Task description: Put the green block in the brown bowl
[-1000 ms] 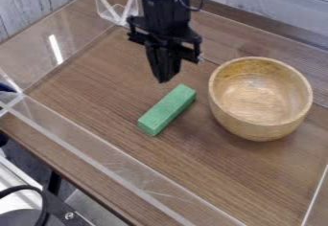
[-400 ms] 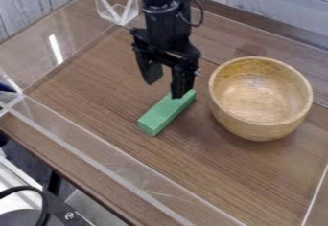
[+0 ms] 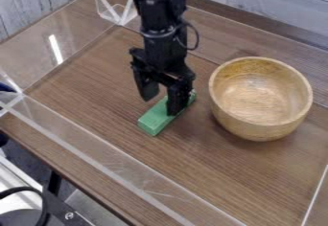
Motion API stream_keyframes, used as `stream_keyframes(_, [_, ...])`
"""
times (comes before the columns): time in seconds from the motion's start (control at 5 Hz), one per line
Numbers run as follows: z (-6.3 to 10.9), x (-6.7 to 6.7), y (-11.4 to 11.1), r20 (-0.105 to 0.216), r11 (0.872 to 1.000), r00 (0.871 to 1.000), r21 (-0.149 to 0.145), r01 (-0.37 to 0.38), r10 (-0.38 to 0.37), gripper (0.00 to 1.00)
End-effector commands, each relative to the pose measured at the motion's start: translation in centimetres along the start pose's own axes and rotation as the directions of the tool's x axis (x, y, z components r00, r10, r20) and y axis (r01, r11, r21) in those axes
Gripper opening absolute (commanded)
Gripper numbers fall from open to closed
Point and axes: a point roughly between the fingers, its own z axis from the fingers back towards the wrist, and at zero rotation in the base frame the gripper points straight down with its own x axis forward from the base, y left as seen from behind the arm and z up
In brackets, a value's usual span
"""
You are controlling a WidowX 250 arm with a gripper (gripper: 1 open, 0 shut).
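We find the gripper [image 3: 161, 91] spread wide and pointing straight down, its fingers astride the upper end of the green block [image 3: 159, 118], which lies flat on the wooden table [image 3: 90, 86] just left of the brown bowl [image 3: 260, 97]. Whether the fingertips touch the table we cannot tell. In our judgement, the jaws should close squarely across the block's narrow width before any lift. Clear acrylic walls [image 3: 52, 48] enclose the work surface.

Block [image 3: 156, 121] lies on table [image 3: 90, 86], just left of bowl [image 3: 260, 97], w/ gripper [image 3: 160, 98] over its far end. Clear wall [image 3: 52, 124] runs along front-left.
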Motion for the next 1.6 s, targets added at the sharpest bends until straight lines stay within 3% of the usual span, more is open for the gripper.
stream_keyframes(0.0, [0.0, 0.7, 0.5, 0.025, 1.000, 1.000, 0.016, -0.005, 0.005, 1.00])
stream_keyframes(0.2, [-0.5, 0.8, 0.5, 0.017, 1.000, 1.000, 0.016, -0.011, 0.011, 0.00])
stream_keyframes(1.0, [1.1, 0.9, 0.2, 0.020, 1.000, 0.999, 0.005, -0.030, 0.029, 0.00])
stream_keyframes(1.4, [4.0, 1.7, -0.3, 0.064, 0.999, 0.997, -0.008, -0.032, 0.033, 0.00])
